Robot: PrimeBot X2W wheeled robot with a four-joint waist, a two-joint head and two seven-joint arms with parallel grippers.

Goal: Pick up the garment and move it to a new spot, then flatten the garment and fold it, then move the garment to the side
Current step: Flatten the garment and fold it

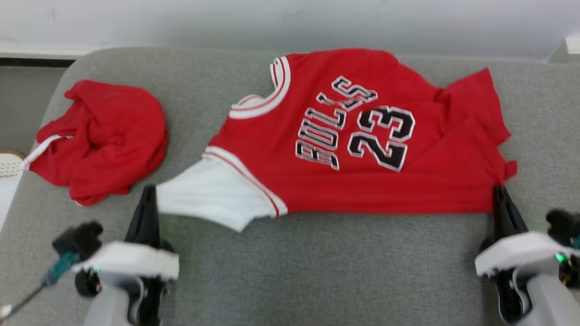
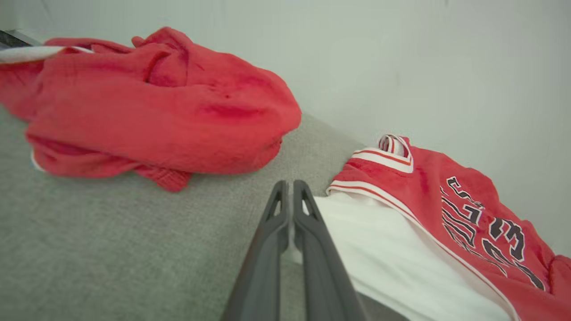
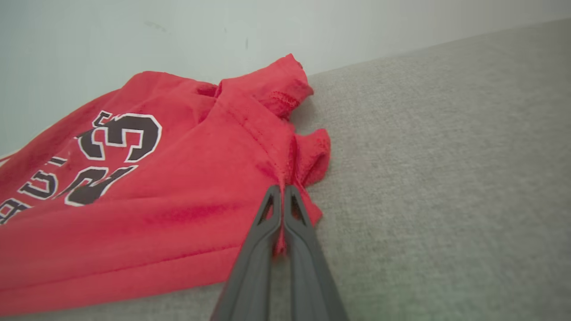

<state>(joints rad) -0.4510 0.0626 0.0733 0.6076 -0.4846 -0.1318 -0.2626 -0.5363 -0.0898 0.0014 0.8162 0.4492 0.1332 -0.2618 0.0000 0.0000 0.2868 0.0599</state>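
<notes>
the left hand [image 2: 289, 187] was clamped on the jersey [image 1: 362, 190], at its white sleeve. the right hand [image 3: 282, 191] gripped the red corner at its tips.

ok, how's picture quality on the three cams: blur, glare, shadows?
Head view: soft all over, the jersey lettering smeared, light flat, no glare. Left wrist view: the crumpled red cloth is blurry, the left gripper sharper. Right wrist view: sharpest, stitching readable by the right gripper; faint shadow along the hem on the grey cushion.
</notes>
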